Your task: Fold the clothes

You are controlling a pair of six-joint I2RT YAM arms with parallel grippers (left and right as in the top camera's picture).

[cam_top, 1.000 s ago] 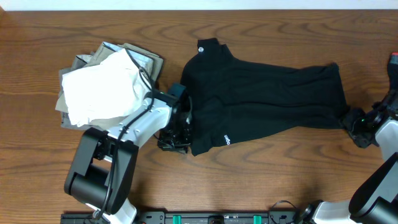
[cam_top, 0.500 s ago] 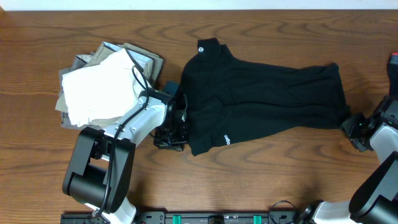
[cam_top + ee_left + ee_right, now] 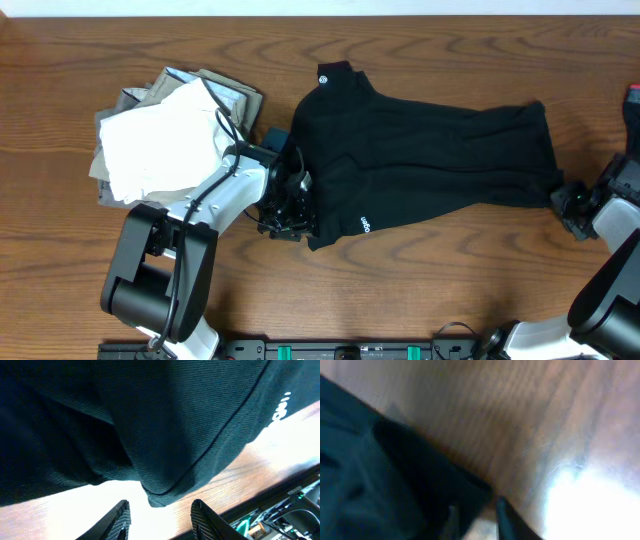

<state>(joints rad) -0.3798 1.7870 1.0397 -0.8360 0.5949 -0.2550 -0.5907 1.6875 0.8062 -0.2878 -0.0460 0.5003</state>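
Newly parted, the left gripper [image 3: 160, 517] jaws hover at the near hem of the black fabric T-shirt [image 3: 420, 150]. The right gripper [image 3: 476, 515] jaws narrow on its right edge, grip unclear, likely to stretch it.

The wood-grain desk [image 3: 420, 270] carries a black T-shirt [image 3: 420, 150] spread across its middle and right. Left of it lies a heap of white and grey clothes [image 3: 160, 145], seemingly not touching the shirt.
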